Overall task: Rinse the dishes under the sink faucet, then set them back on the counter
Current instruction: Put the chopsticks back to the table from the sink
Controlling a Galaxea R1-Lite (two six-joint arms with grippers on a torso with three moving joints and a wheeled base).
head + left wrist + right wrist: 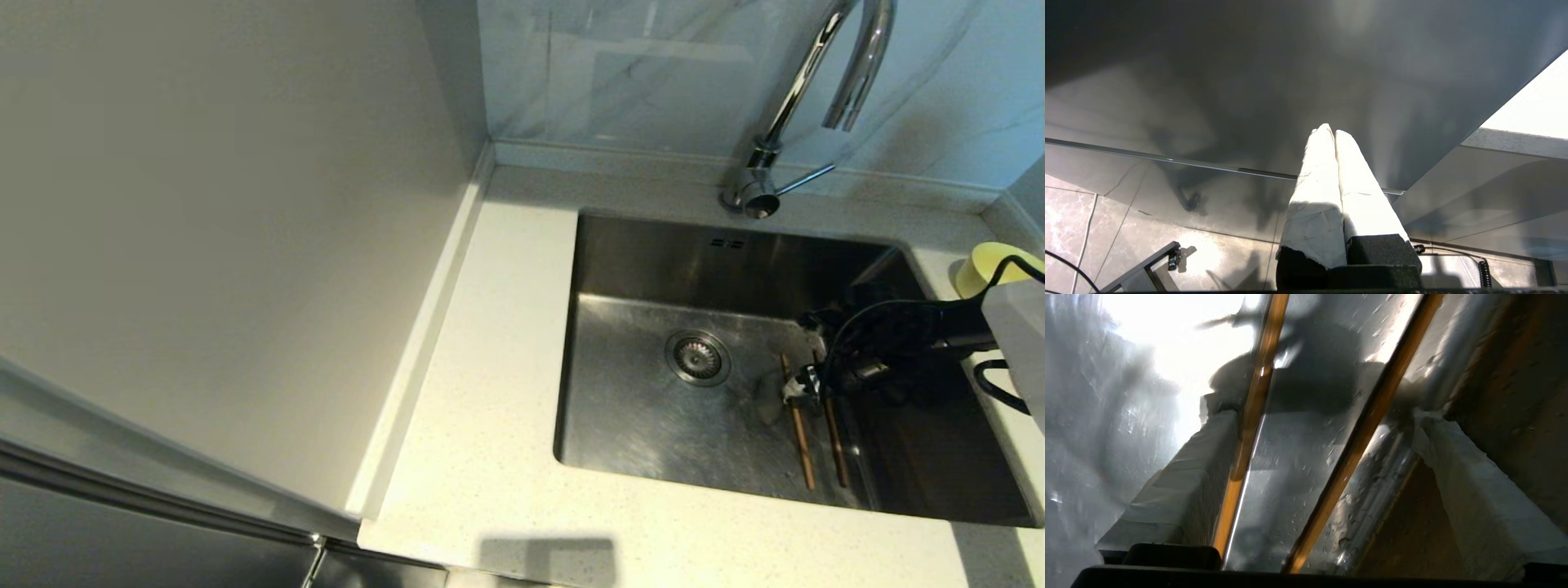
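Wooden chopsticks (1359, 433) lie on wet steel between right pincer's (1314, 416) spread fingers

Dim overall; the sink (653, 392) right side sits in deep shadow. Glare whitens the wet steel in the right wrist view, where the chopsticks (1359, 437) blur.
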